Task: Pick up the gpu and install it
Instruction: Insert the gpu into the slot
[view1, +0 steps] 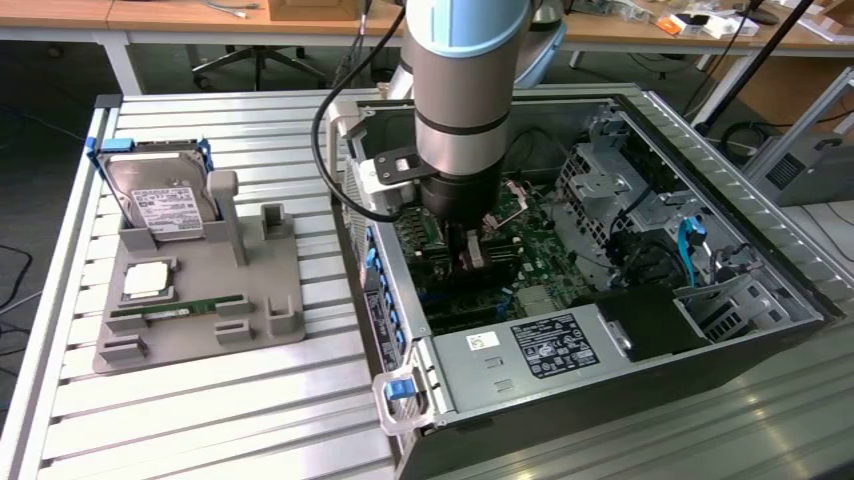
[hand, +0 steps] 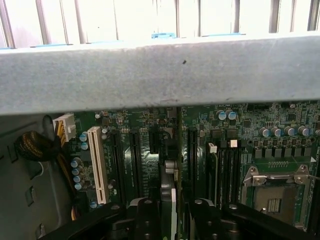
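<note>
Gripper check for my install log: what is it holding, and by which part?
The gripper holds the thin dark gpu card by its upper edge, above the green motherboard.

The wrist view looks along the green motherboard (hand: 200, 150) inside the case, under a grey metal case wall (hand: 160, 70) that crosses the picture. The gripper (hand: 171, 220) is closed on the gpu (hand: 170, 195), seen edge-on as a thin card standing between its two black fingers (hand: 147, 217) over the row of long black slots (hand: 134, 160). A white slot (hand: 98, 165) and blue capacitors (hand: 76, 172) lie to one side, an empty CPU socket (hand: 275, 192) to the other.
</note>
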